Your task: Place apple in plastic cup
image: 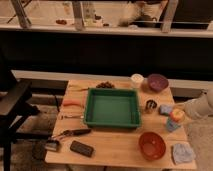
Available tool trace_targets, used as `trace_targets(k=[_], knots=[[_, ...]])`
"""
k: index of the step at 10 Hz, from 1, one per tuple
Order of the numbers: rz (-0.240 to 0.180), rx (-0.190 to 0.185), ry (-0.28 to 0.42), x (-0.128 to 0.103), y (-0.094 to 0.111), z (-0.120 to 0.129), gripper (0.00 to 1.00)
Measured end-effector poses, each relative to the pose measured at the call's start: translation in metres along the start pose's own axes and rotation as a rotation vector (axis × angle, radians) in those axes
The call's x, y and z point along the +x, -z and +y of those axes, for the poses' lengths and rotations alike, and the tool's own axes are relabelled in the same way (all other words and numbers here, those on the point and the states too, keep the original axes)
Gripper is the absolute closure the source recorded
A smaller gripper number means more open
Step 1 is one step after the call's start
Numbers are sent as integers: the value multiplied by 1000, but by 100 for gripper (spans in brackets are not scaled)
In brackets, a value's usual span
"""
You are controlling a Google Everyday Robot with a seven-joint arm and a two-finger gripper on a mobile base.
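The apple (176,115), small, orange-red with a yellowish patch, is at the right side of the wooden table (115,150). It is right at the top of the pale-blue plastic cup (172,126); I cannot tell whether it rests in the cup or is held just above it. My arm (199,105) reaches in from the right edge. My gripper (180,111) is at the apple's upper right side, and its tip merges with the fruit.
A green tray (111,108) fills the table's middle. A red bowl (151,145) and a blue cloth (182,152) lie in front of the cup. A metal cup (150,105), a blue object (165,109), a white cup (136,79) and a purple bowl (157,81) stand behind it. Tools (72,132) lie at the left.
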Motion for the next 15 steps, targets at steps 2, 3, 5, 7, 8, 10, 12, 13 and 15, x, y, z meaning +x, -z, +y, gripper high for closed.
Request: trace_targets(k=[2,3,5,7,8,10,12,13,15], knots=[[8,0,-8,3,3,5,100],[10,-3,-11,3,4,8,100],[11,-9,-7,1,2,9,100],[10,-14,-2,-1,-1,9,100],[11,-14,-2,-1,-2,9,100],[12,-16,0,-1,-3,9,88],[16,-16,8,0,-3,9,68],[18,-15,12,-1,-3,9,57],[21,-16,15,-1,-3,9,37]])
